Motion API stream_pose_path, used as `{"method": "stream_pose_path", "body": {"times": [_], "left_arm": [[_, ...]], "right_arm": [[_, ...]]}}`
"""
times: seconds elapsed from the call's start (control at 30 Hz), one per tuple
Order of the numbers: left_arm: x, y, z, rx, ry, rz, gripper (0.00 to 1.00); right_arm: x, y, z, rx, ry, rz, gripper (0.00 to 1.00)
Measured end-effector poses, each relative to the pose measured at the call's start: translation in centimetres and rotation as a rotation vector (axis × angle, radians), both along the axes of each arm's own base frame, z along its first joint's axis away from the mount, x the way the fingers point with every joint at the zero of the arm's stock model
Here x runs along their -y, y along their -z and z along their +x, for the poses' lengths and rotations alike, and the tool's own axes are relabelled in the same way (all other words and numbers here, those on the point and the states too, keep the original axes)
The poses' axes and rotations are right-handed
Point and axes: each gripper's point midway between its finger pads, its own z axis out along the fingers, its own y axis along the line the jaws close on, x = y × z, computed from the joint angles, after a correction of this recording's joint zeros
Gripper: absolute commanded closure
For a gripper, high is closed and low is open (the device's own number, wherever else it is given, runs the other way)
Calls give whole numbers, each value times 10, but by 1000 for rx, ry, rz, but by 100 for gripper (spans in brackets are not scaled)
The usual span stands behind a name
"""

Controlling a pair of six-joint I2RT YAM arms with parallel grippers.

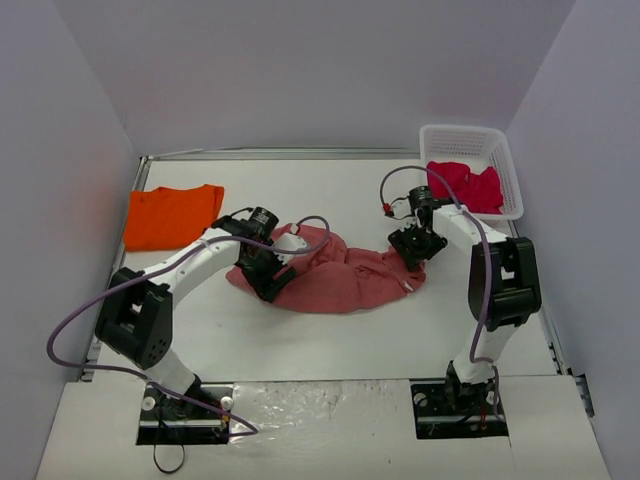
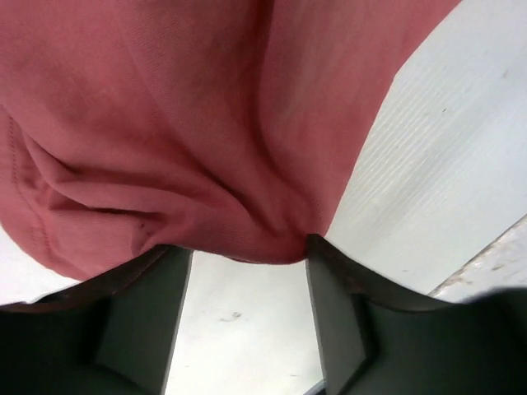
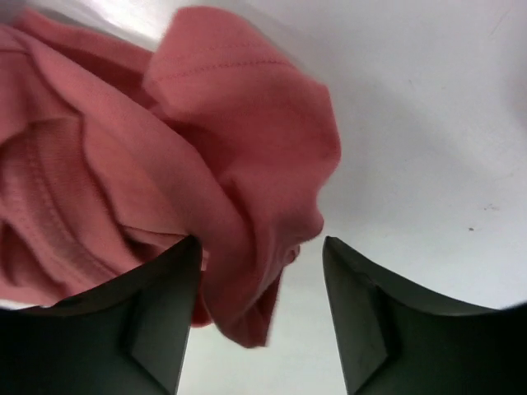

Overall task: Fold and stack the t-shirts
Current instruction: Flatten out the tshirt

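- At the near edge of the table, the bases of both arms are seen bolted side by side, from which each arm is reached out over the cloth at mid-table.
- The brick-red t-shirt is shown lying crumpled in a heap near the middle of the table, apparently placed there to be spread flat before folding.
- The left gripper is lowered onto the heap's left end; its jaws are seen spread apart with a bulge of red cloth pressed down between the fingertips, but nothing is yet pinched.
- The right gripper is positioned at the heap's right end; its jaws are likewise held wide, with a loose fold hanging partly between them and not clamped.
- The two opposite ends are judged to have been chosen so that the shirt can be pulled taut between the arms.
- The orange t-shirt is seen laid flat by the far-left corner, seemingly folded as the base of the stack.
- The crimson-pink t-shirt is left bunched in a white basket at the far-right corner, awaiting its turn.
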Motion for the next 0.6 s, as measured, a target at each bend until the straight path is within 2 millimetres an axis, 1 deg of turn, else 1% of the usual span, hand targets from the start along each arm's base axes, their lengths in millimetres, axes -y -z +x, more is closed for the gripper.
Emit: {"method": "stream_pose_path", "body": {"times": [0.03,0.1,0.13,0.23,0.33,0.4,0.43,0.5,0.6], "left_arm": [[0,-1,0,4,5,-1,27],[0,-3,1,10,7,-4,23],[0,-6,0,14,10,-6,20],[3,-24,7,47,18,-23,19],[10,-53,19,120,29,-62,19],[13,-73,26,172,29,-89,19],[13,-81,28,193,27,-101,19],[12,-94,32,227,16,-123,19],[1,-101,40,239,-37,-136,19]], "right_arm": [[-2,-2,-1,-7,-10,13,35],[-10,-11,0,-5,-28,53,30],[-14,-19,2,1,-37,75,30],[-28,-58,20,82,-69,145,29],[-39,-100,37,186,-98,199,29],[-45,-120,43,233,-114,228,32],[-47,-126,44,246,-120,241,36],[-53,-130,44,247,-136,267,39],[-63,-120,37,192,-159,308,46]]}}
